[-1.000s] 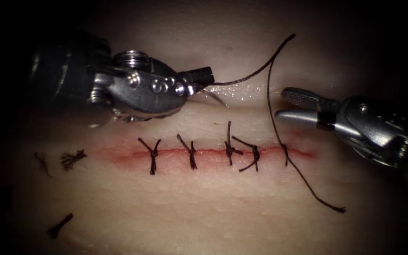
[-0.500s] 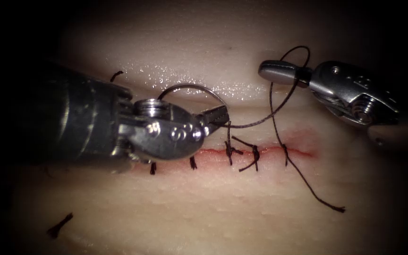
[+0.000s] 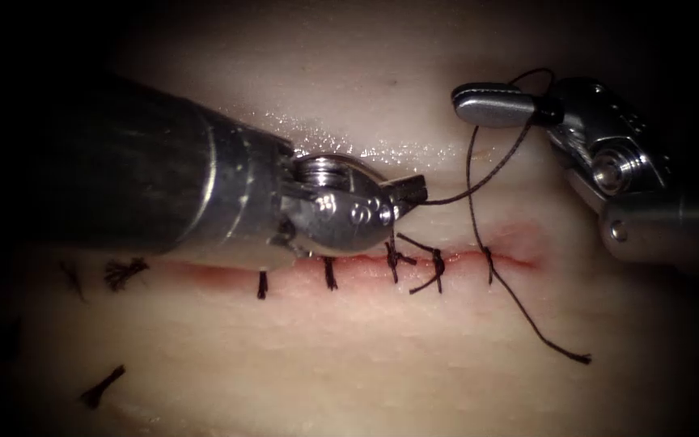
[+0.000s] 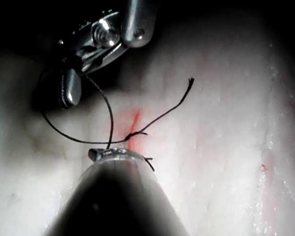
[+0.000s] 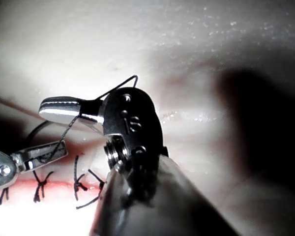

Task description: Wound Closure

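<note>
The cut (image 3: pixel 456 259) runs across the tissue (image 3: pixel 349 356) and carries several knotted stitches (image 3: pixel 394 260). My left tool (image 3: pixel 414 188) lies over the cut's left half, shut on the thread (image 3: pixel 455 194). From there the thread runs right, winds round the closed jaws of my right tool (image 3: pixel 467 101) above the cut's right end, then drops into the tissue at the last bite (image 3: pixel 488 256). Its free tail (image 3: pixel 552 344) lies below the cut. The left wrist view shows the right tool (image 4: pixel 69 96) with thread (image 4: pixel 108 113) around it. The right wrist view shows the right tool (image 5: pixel 51 107) and the left tool (image 5: pixel 46 152).
Cut ends of thread (image 3: pixel 123 271) lie on the tissue left of the cut, another (image 3: pixel 103 387) lower left. Red fluid (image 3: pixel 519 239) tints the cut's right end. The left tool's thick shaft (image 3: pixel 139 186) covers the upper left.
The left tool moved right and lower over the cut, carrying the thread. The right tool rose from beside the cut, shut, and now has thread looped around it.
</note>
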{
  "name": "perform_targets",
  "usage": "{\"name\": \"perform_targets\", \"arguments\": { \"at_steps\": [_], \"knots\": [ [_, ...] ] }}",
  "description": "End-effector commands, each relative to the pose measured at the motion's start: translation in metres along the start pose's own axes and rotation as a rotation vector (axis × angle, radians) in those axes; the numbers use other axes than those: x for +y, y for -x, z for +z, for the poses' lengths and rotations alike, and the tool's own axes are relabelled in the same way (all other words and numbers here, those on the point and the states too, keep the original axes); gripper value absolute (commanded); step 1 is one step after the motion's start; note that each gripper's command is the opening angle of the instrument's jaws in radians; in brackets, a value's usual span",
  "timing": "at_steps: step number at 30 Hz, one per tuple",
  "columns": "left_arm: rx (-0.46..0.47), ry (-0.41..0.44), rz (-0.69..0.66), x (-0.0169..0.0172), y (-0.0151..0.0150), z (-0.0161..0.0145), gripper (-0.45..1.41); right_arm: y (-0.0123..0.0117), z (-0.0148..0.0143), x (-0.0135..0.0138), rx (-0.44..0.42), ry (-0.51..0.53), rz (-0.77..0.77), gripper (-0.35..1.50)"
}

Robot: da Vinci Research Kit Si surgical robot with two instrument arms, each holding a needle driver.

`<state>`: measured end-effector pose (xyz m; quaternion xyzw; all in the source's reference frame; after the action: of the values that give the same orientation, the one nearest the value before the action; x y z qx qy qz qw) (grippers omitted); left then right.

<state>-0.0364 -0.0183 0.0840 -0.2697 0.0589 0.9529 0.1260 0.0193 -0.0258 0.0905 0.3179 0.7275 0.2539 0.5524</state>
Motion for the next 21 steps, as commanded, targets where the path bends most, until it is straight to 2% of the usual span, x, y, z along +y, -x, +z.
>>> {"name": "perform_targets", "arguments": {
  "at_steps": [1, 8, 15, 21],
  "knots": [
    [0.0, 0.001, -0.001, 0.0004, -0.0002, 0.0008, -0.45, 0.0003, 0.0008, 0.0001, -0.009, -0.015, -0.005, -0.35],
    [-0.018, -0.005, -0.005, -0.0006, -0.0002, 0.0027, -0.45, -0.0018, 0.002, -0.002, -0.06, -0.091, -0.045, -0.35],
    [-0.057, -0.003, -0.005, 0.0003, -0.0011, 0.0056, -0.45, -0.0038, 0.0026, -0.0029, -0.055, -0.103, -0.089, -0.35],
    [-0.058, -0.005, -0.005, -0.0007, -0.0009, 0.0069, -0.45, -0.0027, 0.0033, -0.0036, -0.187, -0.271, -0.117, -0.35]
  ]
}}
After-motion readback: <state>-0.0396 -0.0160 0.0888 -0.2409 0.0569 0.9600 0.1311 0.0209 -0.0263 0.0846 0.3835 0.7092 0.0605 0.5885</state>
